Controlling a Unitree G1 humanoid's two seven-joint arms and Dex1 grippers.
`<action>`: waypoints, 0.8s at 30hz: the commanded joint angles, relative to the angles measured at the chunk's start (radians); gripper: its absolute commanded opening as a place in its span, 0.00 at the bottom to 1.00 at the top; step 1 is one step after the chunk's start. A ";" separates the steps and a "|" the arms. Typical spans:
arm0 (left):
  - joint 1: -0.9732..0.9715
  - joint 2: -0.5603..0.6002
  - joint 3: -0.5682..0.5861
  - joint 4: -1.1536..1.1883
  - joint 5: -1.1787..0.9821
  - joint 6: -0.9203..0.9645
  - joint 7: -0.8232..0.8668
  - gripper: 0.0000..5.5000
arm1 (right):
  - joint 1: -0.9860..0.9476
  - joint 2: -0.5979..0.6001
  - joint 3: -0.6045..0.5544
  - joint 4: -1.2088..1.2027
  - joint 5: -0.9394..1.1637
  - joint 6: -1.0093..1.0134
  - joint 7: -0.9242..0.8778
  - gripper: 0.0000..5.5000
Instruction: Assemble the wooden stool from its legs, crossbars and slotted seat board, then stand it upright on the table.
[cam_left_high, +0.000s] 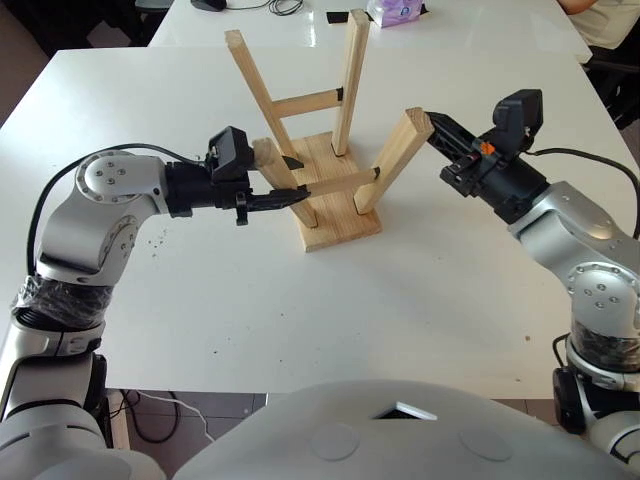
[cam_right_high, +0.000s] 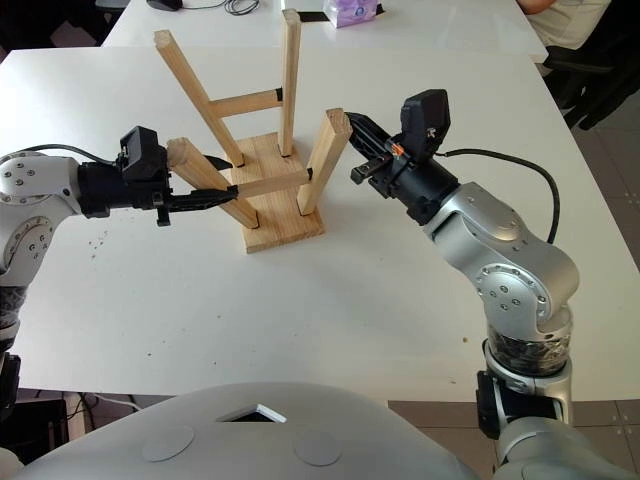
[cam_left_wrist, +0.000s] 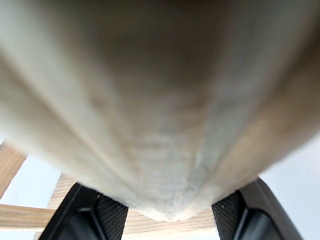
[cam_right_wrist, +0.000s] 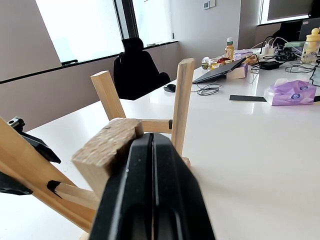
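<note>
The wooden stool rests upside down, its seat board (cam_left_high: 340, 228) flat on the white table (cam_left_high: 420, 300) and its legs pointing up. Two far legs (cam_left_high: 352, 70) are joined by a crossbar (cam_left_high: 305, 102). A second crossbar (cam_left_high: 340, 183) links the near-left leg (cam_left_high: 268, 152) to the near-right leg (cam_left_high: 397, 160). My left gripper (cam_left_high: 292, 180) is shut on the near-left leg, and its pads (cam_left_wrist: 111, 214) flank the wood. With its fingers (cam_right_wrist: 150, 190) pressed together, my right gripper (cam_left_high: 436, 127) is shut and its tip sits against the near-right leg's top end (cam_right_wrist: 107, 145).
A second table (cam_left_high: 480, 25) behind carries a purple tissue pack (cam_left_high: 397, 12), cables and dark items. A laptop (cam_right_wrist: 217, 75) and a bottle (cam_right_wrist: 229, 49) sit farther back. Bare tabletop lies in front of the stool and to both sides.
</note>
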 joint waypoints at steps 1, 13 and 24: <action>0.101 0.017 -0.113 0.028 0.071 0.029 -0.099 0.37 | -0.021 -0.009 -0.004 -0.142 0.232 0.006 0.140 0.00; 0.097 -0.048 -0.031 0.084 0.043 -0.057 -0.108 0.37 | -0.235 -0.072 -0.277 0.224 0.219 -0.114 0.100 0.00; 0.110 -0.074 0.055 0.025 0.003 -0.033 -0.116 0.67 | -0.212 0.008 -0.213 0.200 0.176 -0.120 0.097 0.00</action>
